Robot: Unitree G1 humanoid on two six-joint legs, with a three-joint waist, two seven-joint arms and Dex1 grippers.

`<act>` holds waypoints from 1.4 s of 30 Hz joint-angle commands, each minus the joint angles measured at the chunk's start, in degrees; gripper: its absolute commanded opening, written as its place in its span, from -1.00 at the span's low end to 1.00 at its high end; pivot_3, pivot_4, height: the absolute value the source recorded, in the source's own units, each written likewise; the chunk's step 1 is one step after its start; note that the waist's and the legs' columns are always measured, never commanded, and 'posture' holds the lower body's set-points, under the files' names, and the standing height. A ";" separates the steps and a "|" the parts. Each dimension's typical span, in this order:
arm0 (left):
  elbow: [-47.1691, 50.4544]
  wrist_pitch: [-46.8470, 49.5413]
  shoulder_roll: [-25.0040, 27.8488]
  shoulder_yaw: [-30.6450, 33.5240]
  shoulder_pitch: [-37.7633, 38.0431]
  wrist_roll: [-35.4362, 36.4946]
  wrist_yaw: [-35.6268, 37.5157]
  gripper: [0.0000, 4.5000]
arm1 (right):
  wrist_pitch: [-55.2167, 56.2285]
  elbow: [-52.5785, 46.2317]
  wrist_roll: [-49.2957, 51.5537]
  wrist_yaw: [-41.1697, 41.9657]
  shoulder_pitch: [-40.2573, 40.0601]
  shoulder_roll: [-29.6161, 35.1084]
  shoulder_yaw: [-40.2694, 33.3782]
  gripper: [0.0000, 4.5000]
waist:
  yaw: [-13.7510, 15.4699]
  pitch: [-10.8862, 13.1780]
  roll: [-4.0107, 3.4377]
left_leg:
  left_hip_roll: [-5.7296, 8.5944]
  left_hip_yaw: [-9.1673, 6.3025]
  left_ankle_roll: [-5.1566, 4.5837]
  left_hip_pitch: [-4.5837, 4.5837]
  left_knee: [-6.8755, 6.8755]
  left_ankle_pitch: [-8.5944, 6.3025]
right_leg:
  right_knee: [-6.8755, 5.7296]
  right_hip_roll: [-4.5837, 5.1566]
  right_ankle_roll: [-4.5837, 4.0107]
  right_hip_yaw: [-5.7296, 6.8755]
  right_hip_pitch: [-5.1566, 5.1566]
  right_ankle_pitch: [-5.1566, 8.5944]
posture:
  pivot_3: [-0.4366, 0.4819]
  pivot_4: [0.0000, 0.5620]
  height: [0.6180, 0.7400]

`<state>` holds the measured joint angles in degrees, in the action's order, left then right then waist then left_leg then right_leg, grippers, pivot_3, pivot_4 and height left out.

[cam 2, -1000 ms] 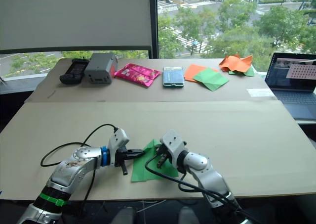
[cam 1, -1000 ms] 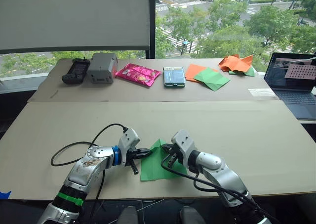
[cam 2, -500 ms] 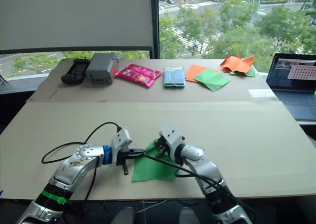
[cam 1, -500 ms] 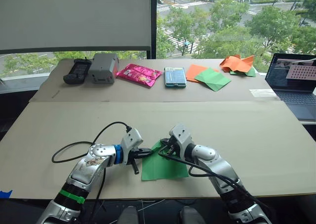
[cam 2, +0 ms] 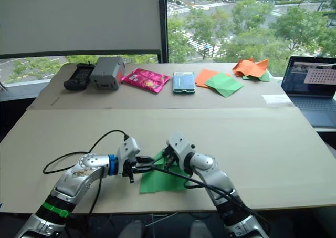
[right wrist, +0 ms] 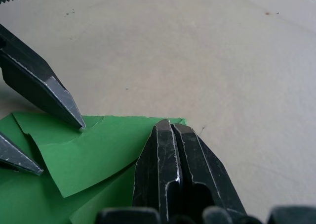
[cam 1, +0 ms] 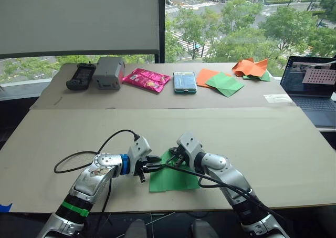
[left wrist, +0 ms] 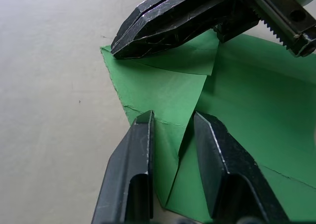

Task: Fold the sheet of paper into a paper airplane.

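Sheet of paper (cam 1: 173,178) flat at the near edge of the table (cam 1: 273,143), between the two arms, its two far corners turned in to a point as small triangular flaps. Left gripper (left wrist: 173,130) low at the left flap from the left, fingers spread a little, one on each side of the flap's slanting edge — likely to pin the layers so the fold does not spring back or slide. Right gripper (right wrist: 170,135) at the point from the far right, fingers pressed together into one blunt tip resting on the paper at its far edge; probably used as a pressing tool to flatten or crease, not to pinch. Whether any paper sits between those closed fingers cannot be told. Only the two far corners folded by the look of it, so still an early step toward the airplane.

Along the far side of the table, well apart from the work: a black controller (cam 1: 80,75), a grey box (cam 1: 108,72), a pink packet (cam 1: 147,79), a small teal box (cam 1: 185,82), flat orange and green sheets (cam 1: 220,81), then a crumpled orange paper shape (cam 1: 251,67). Laptop (cam 1: 312,88) at the far right. Nothing close enough to block either arm; only the right arm's black cable (cam 1: 86,155) running over the paper close to the left gripper's fingers, a possible snag.
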<state>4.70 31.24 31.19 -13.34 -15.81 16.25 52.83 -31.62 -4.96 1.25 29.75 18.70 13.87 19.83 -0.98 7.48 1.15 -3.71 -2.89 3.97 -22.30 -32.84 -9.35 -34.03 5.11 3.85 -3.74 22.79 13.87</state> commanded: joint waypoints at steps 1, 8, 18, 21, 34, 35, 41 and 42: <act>-0.55 2.15 0.73 3.57 -0.73 2.68 0.70 0.10 | -1.05 -0.44 -0.31 -0.19 -0.50 -0.26 0.48 -1.00 | -0.09 0.00 0.00 | 0.00 0.00 0.00 0.00 0.00 0.00 | -0.01 -0.01 0.00 0.00 0.01 0.00 | -0.05 -0.47 0.64; -3.45 2.16 -1.45 3.32 -3.18 3.86 2.21 -0.79 | -1.22 -0.37 -0.47 -0.68 -0.90 -0.82 0.73 -1.00 | -0.10 0.01 0.02 | 0.00 0.00 -0.01 -0.02 0.00 0.00 | 0.00 -0.01 0.00 0.00 0.02 0.00 | -0.05 -0.47 0.64; -3.06 2.48 -2.46 3.11 -5.21 3.70 3.58 -0.98 | -2.01 -1.08 -0.77 -1.41 -1.43 -1.21 0.64 -1.00 | -0.11 0.01 0.02 | 0.00 -0.02 -0.02 -0.02 0.00 0.01 | -0.03 -0.04 0.00 -0.01 0.01 0.00 | -0.05 -0.47 0.64; -1.89 2.54 -0.66 2.98 -4.16 3.69 4.88 -0.98 | -2.00 -0.63 -0.83 -1.67 -1.28 -1.50 0.48 -1.00 | -0.19 0.01 0.01 | -0.02 -0.03 -0.03 -0.02 0.02 0.02 | -0.05 -0.07 0.00 -0.01 0.01 -0.01 | -0.05 -0.47 0.64; -0.36 4.32 -0.52 4.54 -3.81 6.02 4.74 0.57 | -2.25 0.01 -0.71 -2.01 -0.78 -1.92 0.38 -1.00 | -0.27 0.01 0.02 | -0.02 -0.04 -0.02 -0.02 0.02 0.01 | -0.03 -0.06 0.00 -0.02 0.04 -0.01 | -0.05 -0.47 0.64; -0.26 4.59 -0.44 4.86 -4.10 6.59 5.00 0.57 | -2.24 0.05 -0.75 -2.02 -0.78 -1.87 0.41 -1.00 | -0.28 0.01 0.02 | -0.02 -0.04 -0.02 -0.02 0.02 0.01 | -0.03 -0.06 0.00 -0.02 0.04 -0.01 | -0.05 -0.47 0.64; -1.61 5.10 -0.99 5.86 -6.35 8.92 6.45 -0.18 | -2.43 0.14 -0.77 -2.15 -0.83 -2.06 0.60 -1.00 | -0.27 0.01 0.02 | -0.02 -0.04 -0.02 -0.02 0.02 0.01 | -0.03 -0.07 0.00 -0.02 0.03 -0.01 | -0.05 -0.47 0.64; -3.18 4.65 -1.56 5.80 -7.21 8.14 5.47 -0.35 | -2.44 0.25 -0.76 -2.16 -0.75 -2.07 0.56 -1.00 | -0.24 0.01 0.02 | -0.02 -0.04 -0.02 -0.02 0.02 0.01 | -0.03 -0.07 0.00 -0.02 0.03 -0.01 | -0.05 -0.47 0.64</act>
<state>2.13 36.45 30.28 -8.82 -21.02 24.09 59.00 -32.82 -5.59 0.81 27.49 18.03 11.94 19.80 -1.23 7.49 1.17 -3.73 -2.94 3.95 -22.32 -32.82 -9.34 -34.06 5.04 3.85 -3.76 22.82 13.87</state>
